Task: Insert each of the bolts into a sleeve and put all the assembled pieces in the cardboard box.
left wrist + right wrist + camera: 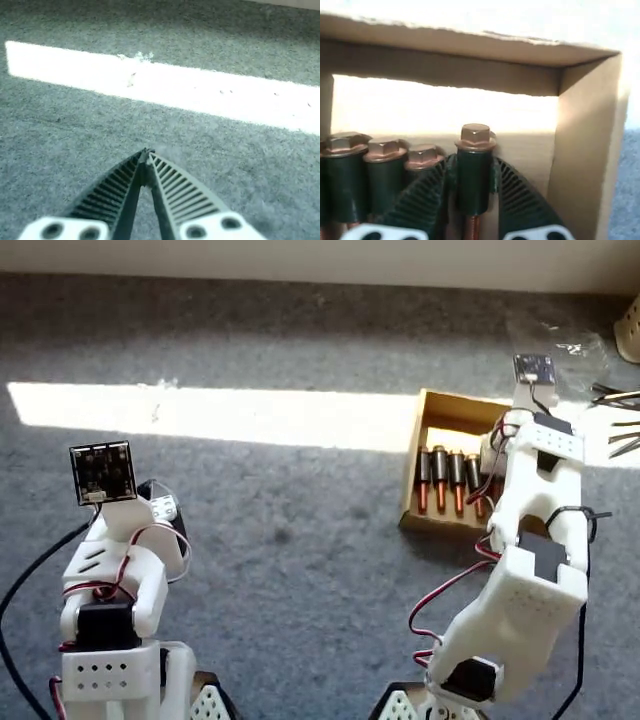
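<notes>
Carpet (300, 570); right jaws clamp sleeved bolt (474, 170) inside box (580, 125).

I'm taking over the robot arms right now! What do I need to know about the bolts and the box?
Left gripper: shut, holding nothing, over the carpet.
Right gripper: shut on an assembled piece, held inside the cardboard box.
Four other assembled pieces lie side by side in the box, next to the held one.
Done: four pieces boxed; a fifth assembled and brought into the box.
Left: open the fingers to release the fifth piece, then lift the right arm away.
</notes>
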### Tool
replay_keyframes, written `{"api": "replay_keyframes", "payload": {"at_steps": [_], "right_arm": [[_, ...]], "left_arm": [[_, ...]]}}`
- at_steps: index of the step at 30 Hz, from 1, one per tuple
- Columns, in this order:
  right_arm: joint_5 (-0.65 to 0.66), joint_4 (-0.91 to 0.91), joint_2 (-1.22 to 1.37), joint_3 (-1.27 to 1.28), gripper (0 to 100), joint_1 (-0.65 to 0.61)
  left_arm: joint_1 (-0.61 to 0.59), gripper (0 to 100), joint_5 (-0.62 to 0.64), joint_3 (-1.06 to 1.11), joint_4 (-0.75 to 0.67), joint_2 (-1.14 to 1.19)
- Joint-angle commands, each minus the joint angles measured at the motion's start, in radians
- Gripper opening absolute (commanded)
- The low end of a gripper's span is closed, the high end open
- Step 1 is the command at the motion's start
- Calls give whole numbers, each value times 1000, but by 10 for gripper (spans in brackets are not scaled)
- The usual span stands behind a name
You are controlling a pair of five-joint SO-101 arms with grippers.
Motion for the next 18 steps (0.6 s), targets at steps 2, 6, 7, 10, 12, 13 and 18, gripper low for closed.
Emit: {"api": "replay_keyframes", "payload": {"at_steps": [2, 6, 7, 10, 12, 13, 18], "right_arm": [[14, 88, -19, -61, 9, -13], [14, 140, -19, -90, 126, -19], [14, 159, -19, -107, 159, -21], [14, 220, -21, -168, 204, -21], [8, 268, -21, -232, 202, -22], [6, 297, -21, -268, 202, -22], [5, 452, -21, -433, 202, -31]], "left_arm": [[-7, 6, 3, -2, -21, -4], [-7, 6, 3, -1, -21, -4], [-5, 6, 3, -1, -21, -4], [-1, 6, 5, -1, -21, -4], [-1, 6, 5, -1, -21, -4], [-1, 8, 5, -1, -21, -4], [1, 11, -2, -1, -21, -13]]}}
